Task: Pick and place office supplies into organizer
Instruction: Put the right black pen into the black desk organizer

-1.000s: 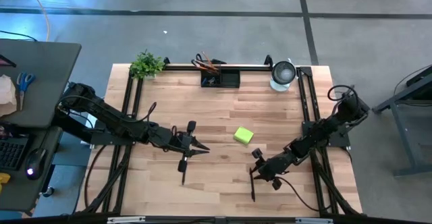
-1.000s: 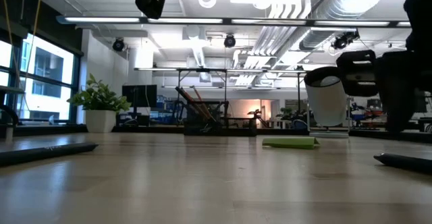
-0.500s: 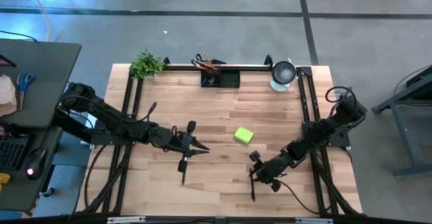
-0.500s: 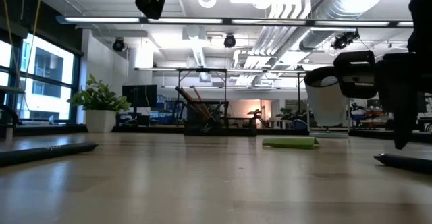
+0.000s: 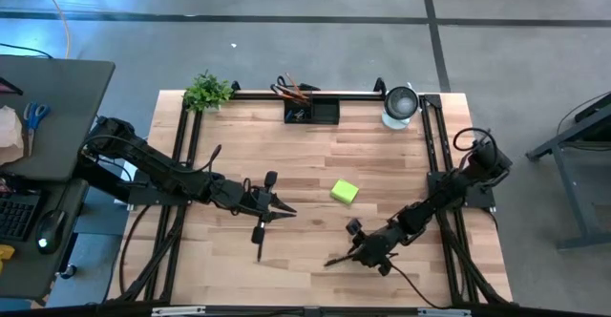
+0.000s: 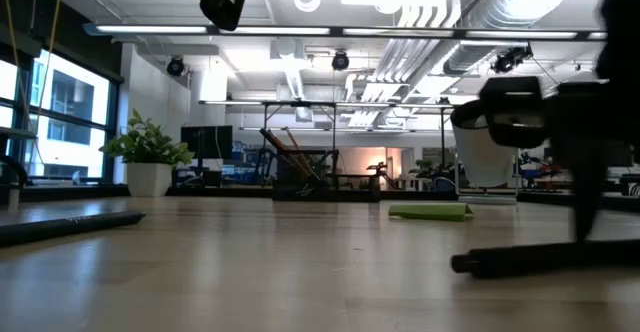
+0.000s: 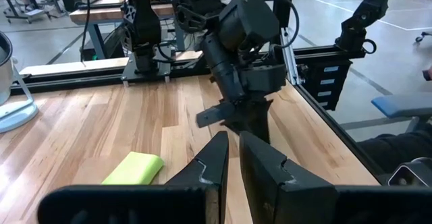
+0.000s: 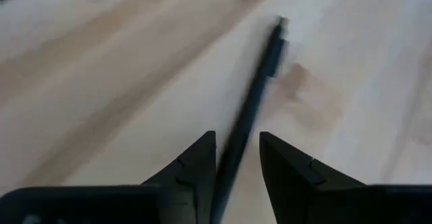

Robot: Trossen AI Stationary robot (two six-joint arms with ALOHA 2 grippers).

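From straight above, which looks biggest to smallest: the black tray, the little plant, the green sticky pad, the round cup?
1. Black tray, widest.
2 and 3. Plant and round cup look about alike; I won't rank them.
4. Green sticky pad, smallest.

free: table centre [image 5: 315, 164] | obstacles: sticky-note pad [image 5: 345, 192], left arm [image 5: 172, 179]

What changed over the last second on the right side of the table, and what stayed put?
The right claw swung the black pen from pointing along the table's depth to lying crosswise, loose between its fingers. The left claw, sticky-note pad and organizer did not move.
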